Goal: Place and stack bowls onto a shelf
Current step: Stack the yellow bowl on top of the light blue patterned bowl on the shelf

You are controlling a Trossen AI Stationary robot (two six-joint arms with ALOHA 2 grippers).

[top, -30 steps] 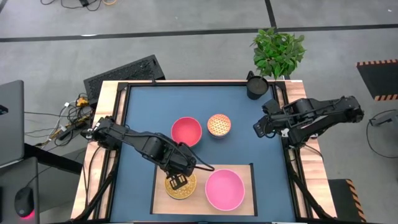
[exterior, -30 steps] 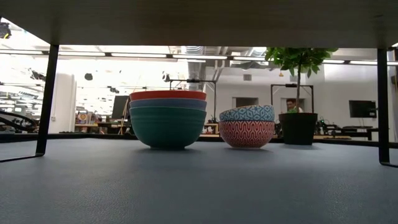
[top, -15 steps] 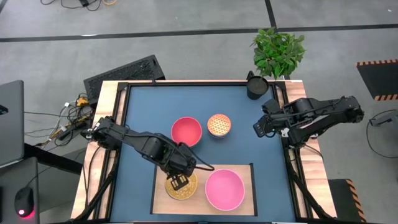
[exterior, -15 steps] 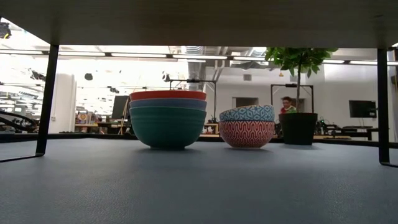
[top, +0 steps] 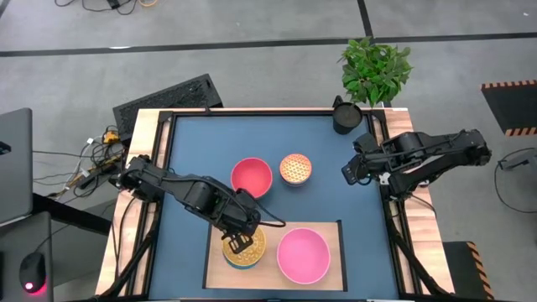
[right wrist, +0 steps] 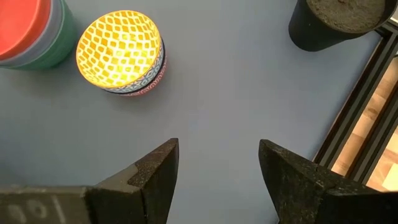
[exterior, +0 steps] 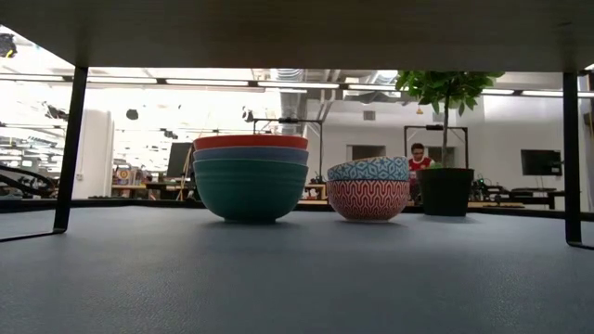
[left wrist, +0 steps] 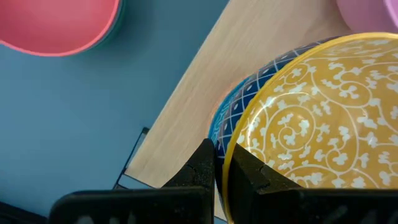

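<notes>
A pale wooden shelf (top: 332, 231) stands at the table's near edge. A wide pink bowl (top: 303, 255) sits on its right half. My left gripper (top: 238, 244) is above the shelf's left half, shut on a small bowl (top: 249, 252) that is yellow with white scrolls inside and blue lattice outside. On the blue tabletop rest a stack of wide bowls with a red one on top (top: 252, 176) and a small stack with an orange-lattice inside (top: 295, 169). My right gripper (top: 348, 174) hangs open near the right edge, away from all bowls. My left gripper pinches the small bowl's rim (left wrist: 227, 155) on its left side, one finger (left wrist: 200, 167) outside against the blue lattice wall and one finger (left wrist: 252, 174) inside on the yellow surface. The fingers come from above, pointing down. The bowl is over another blue bowl on the shelf (left wrist: 199, 93); whether its foot rests there is hidden.
A dark pot (top: 346, 117) stands at the far right corner, with a plant (top: 374, 69) in it. The low view looks under the shelf, between its legs (exterior: 70, 148), at the wide-bowl stack (exterior: 251, 176) and the small stack (exterior: 368, 186). A person (exterior: 417, 156) moves in the room beyond.
My left arm has kept nearly still, its gripper still shut on the small bowl's rim. The bowl now shows a strip of another blue bowl beneath it at its near side. My right arm has kept still.
</notes>
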